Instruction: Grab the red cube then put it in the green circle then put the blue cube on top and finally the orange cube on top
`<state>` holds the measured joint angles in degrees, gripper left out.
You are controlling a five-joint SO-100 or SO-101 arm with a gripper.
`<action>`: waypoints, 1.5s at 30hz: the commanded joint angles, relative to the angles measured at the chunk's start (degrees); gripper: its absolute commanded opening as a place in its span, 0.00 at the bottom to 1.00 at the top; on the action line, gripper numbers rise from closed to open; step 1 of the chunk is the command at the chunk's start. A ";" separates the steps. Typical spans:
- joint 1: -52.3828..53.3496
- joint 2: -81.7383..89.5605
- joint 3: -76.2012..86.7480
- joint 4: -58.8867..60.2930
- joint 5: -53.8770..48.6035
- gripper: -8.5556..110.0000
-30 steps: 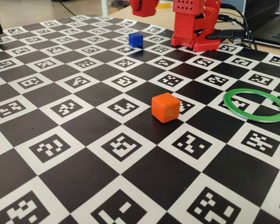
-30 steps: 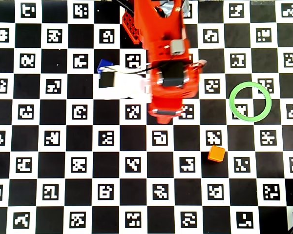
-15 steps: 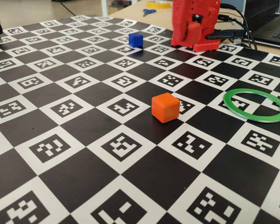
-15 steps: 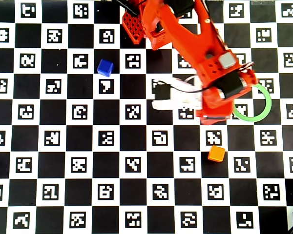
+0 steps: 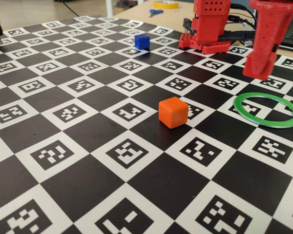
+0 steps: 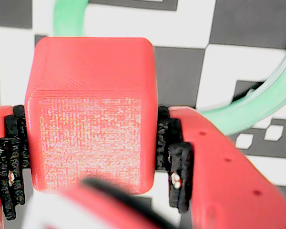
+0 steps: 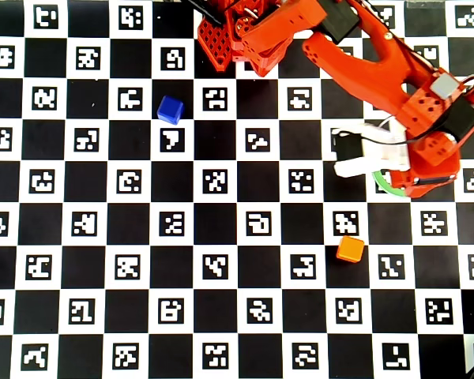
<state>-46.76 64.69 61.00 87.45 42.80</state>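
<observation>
Your checkered board (image 5: 88, 161) covers much of the table, and your red arm (image 7: 379, 55) reaches from its base at the far edge out to the right side in the overhead view. The arm hangs above the green circle (image 5: 267, 109), which lies flat on the right. In the overhead view the arm hides most of that ring, so only a small green bit shows there.

Your gripper (image 6: 93, 138) is squeezed tight around the red cube (image 6: 90, 109). In the wrist view the black pads (image 6: 174, 157) press on both sides of it. The cube is up in the air, and the green ring curves on the board behind it. I cannot tell if the cube sits right over the middle of the ring.

So you have done the grab, but the first drop is not done. The ring looks empty in the fixed view.

The orange cube (image 5: 173, 112) sits on the board, left of the ring and a bit nearer in the fixed view. The blue cube (image 5: 142, 41) sits far back on the left, well apart from the ring. Both wait for their turn to be stacked.
</observation>
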 commanded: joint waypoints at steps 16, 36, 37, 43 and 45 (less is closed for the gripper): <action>0.97 10.20 13.71 -12.83 2.37 0.09; -2.72 16.52 25.75 -21.18 2.90 0.09; -2.90 16.61 26.37 -21.62 2.81 0.09; -3.87 17.14 29.53 -23.82 2.90 0.09; -4.22 17.23 29.97 -24.26 2.90 0.09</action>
<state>-50.19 74.71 91.49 64.07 45.62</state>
